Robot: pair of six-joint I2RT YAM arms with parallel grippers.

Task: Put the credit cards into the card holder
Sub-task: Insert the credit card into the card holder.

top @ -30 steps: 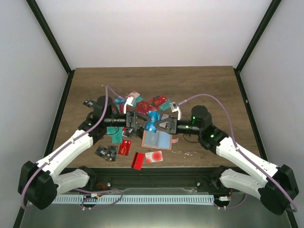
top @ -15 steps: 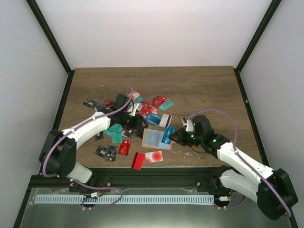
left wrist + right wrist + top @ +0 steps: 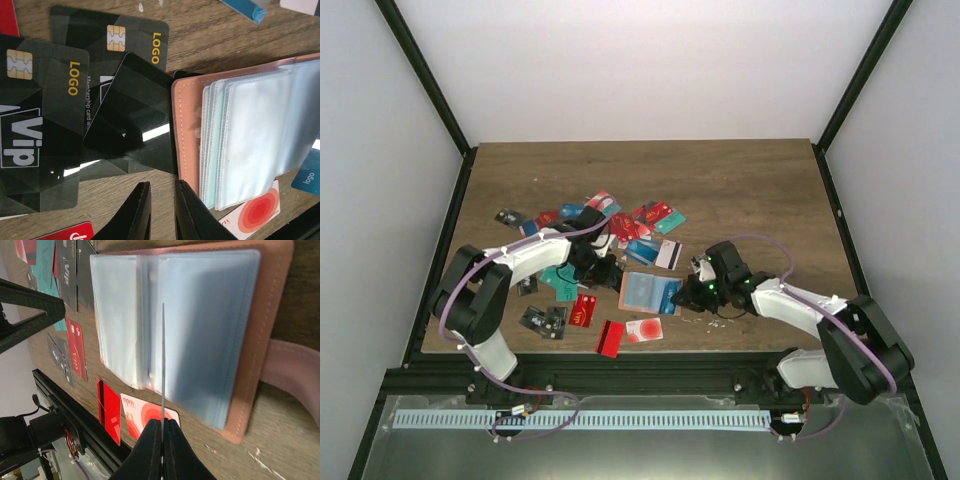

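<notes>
The card holder [image 3: 642, 292] lies open on the table, salmon-tan with clear sleeves [image 3: 190, 325]. My right gripper [image 3: 162, 427] is shut on a blue credit card [image 3: 671, 291], which shows edge-on [image 3: 162, 365] over the sleeves near the holder's right side. My left gripper [image 3: 162, 202] is low at the holder's left edge [image 3: 184, 130], jaws slightly apart with nothing between them. Black credit cards [image 3: 45, 125] lie just left of the holder. More credit cards in red, teal and blue lie scattered behind it [image 3: 620, 220].
A white card with red circles [image 3: 645, 330] and a red card [image 3: 609, 338] lie between the holder and the table's front edge. The holder's strap [image 3: 295, 370] sticks out on the right. The left gripper's fingers [image 3: 30, 315] show beyond the holder in the right wrist view.
The grippers, which met above the holder around the blue card, have separated. My right gripper brought the card down to the holder's right side; my left gripper dropped to its left edge.
</notes>
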